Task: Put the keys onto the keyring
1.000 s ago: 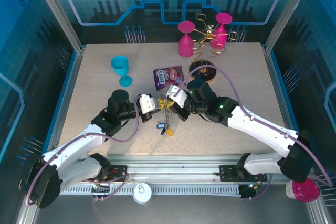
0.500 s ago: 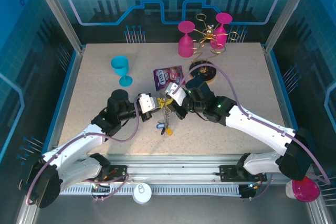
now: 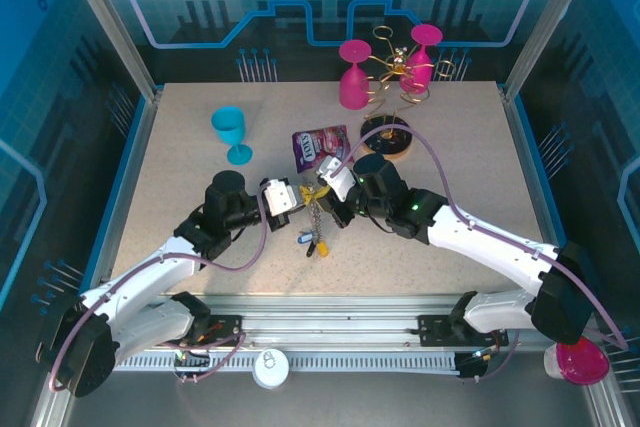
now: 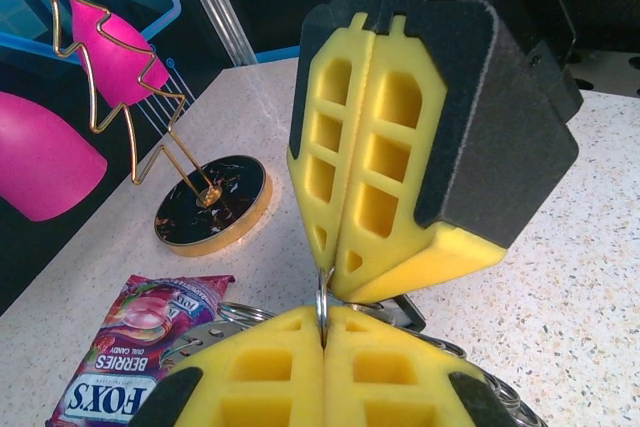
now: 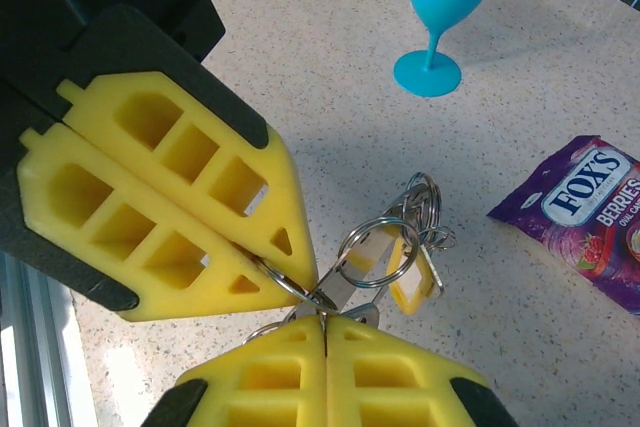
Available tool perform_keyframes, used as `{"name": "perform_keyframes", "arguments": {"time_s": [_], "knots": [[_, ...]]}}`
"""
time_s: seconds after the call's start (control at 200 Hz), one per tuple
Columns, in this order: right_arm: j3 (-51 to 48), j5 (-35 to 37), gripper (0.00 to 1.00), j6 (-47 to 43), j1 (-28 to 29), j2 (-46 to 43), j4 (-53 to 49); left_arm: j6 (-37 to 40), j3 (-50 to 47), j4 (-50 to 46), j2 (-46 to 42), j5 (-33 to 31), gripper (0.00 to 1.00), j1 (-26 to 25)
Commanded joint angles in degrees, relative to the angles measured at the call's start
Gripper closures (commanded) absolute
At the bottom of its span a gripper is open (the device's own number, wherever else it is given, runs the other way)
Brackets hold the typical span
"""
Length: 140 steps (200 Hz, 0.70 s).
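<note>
1. The left gripper (image 3: pixel 300 205) is closed. Its yellow pads (image 4: pixel 250 377) press together on the thin wire of the keyring (image 4: pixel 322 299), near the purple snack packet (image 3: pixel 319 145) on its front side.
2. The right gripper (image 3: pixel 320 197) is also clamped shut, tip to tip with the left one, nipping the same wire in front of the packet.
3. The keys (image 3: pixel 315 243) hang in the air just below the two tips, on the side away from the packet.
4. From the right wrist, small rings (image 5: pixel 380 247) and a yellow tag (image 5: pixel 415 277) sit just beside the tips, well apart from the packet.
</note>
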Motion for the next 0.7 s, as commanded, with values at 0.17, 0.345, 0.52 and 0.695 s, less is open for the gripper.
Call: {"name": "perform_keyframes", "arguments": {"time_s": [0.17, 0.345, 0.52, 0.695], "knots": [[-1.3, 0.6, 1.00, 2.9, 0.6, -2.1, 7.0, 2.2, 1.1, -0.3, -0.8, 2.6, 1.00, -1.5], [-2.7, -2.7, 1.00, 2.4, 0.7, -2.6, 9.7, 2.3, 1.2, -0.4, -0.8, 2.6, 1.00, -1.5], [-3.4, -2.3, 1.00, 2.0, 0.8, -3.3, 11.3, 2.2, 1.3, -0.9, -0.8, 2.6, 1.00, -1.5], [-3.8, -0.7, 1.00, -0.5, 1.8, -3.8, 10.8, 2.1, 1.8, -1.7, -0.5, 2.3, 1.00, -1.5]]}}
